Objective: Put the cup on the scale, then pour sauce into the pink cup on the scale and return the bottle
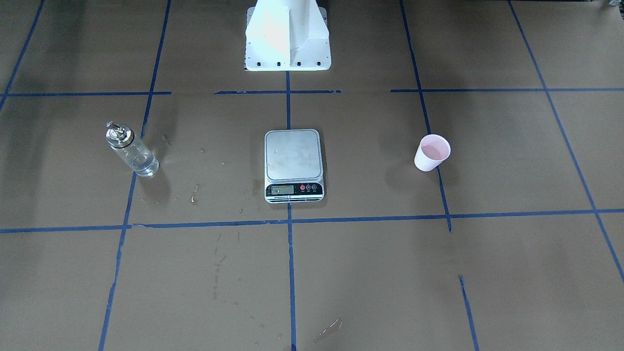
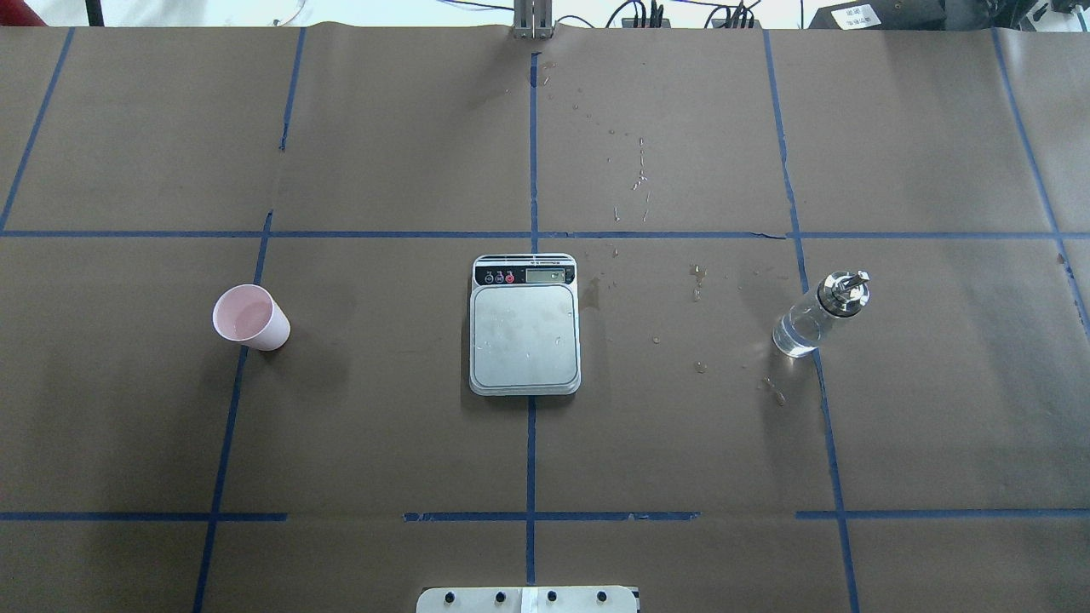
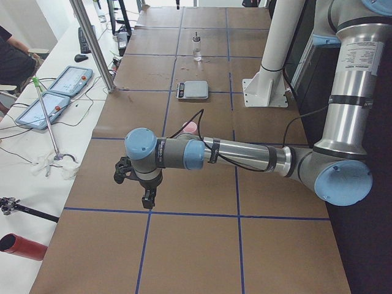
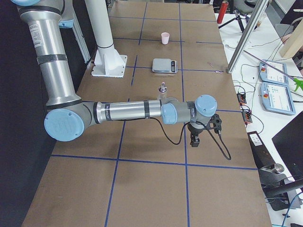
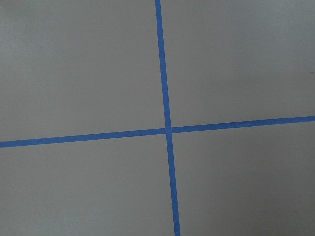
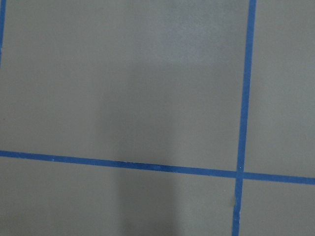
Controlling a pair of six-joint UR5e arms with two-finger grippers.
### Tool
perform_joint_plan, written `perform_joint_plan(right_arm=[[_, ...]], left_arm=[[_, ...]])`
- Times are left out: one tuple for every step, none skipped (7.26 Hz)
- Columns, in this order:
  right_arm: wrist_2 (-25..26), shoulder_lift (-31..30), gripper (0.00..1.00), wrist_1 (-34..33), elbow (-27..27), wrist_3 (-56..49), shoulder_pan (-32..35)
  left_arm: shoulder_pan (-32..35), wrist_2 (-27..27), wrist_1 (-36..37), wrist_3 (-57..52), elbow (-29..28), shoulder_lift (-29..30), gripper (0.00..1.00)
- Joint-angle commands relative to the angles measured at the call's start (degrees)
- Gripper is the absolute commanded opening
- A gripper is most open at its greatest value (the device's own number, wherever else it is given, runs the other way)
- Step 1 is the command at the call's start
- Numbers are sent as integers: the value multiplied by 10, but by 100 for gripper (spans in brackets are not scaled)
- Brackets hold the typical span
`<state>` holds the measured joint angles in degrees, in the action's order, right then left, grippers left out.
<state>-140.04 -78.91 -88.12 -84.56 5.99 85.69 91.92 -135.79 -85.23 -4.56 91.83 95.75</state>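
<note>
The pink cup (image 2: 250, 317) stands upright on the brown paper, left of the scale (image 2: 525, 328) and apart from it; it also shows in the front view (image 1: 432, 152). The scale's steel platform is bare. The glass bottle (image 2: 819, 315) with its silver pourer cap stands right of the scale, with clear sauce (image 2: 796, 332) in its lower part. My left gripper (image 3: 149, 199) hangs above the table at the robot's far left, beyond the cup. My right gripper (image 4: 194, 141) hangs at the far right, beyond the bottle (image 4: 162, 91). I cannot tell whether either is open or shut.
The white robot base (image 1: 287, 39) stands behind the scale. Droplets and wet stains (image 2: 698, 274) lie between scale and bottle. Blue tape lines grid the paper. Side benches hold tablets (image 3: 70, 79) and cables; an aluminium post (image 3: 95, 46) stands at the table's edge.
</note>
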Motion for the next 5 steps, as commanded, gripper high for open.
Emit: perform_joint_plan(right_arm=[[5,-11,100,1,-10,1,8],[10,-9,100,0,-10,1,8],[10,-13,100,2,-10,1,8],[10,-19,100,11,-23,1,8],[10,-19,100,12,-31,8,8]], left_arm=[[0,-11,-4,-1,10,0,100],[0,-38,-3,6,17,0,100],[-1,-40,-4,25,31,0,100],[-3,-40,-5,38,41,1,100],[-4,-40,-9,37,54,1,100]])
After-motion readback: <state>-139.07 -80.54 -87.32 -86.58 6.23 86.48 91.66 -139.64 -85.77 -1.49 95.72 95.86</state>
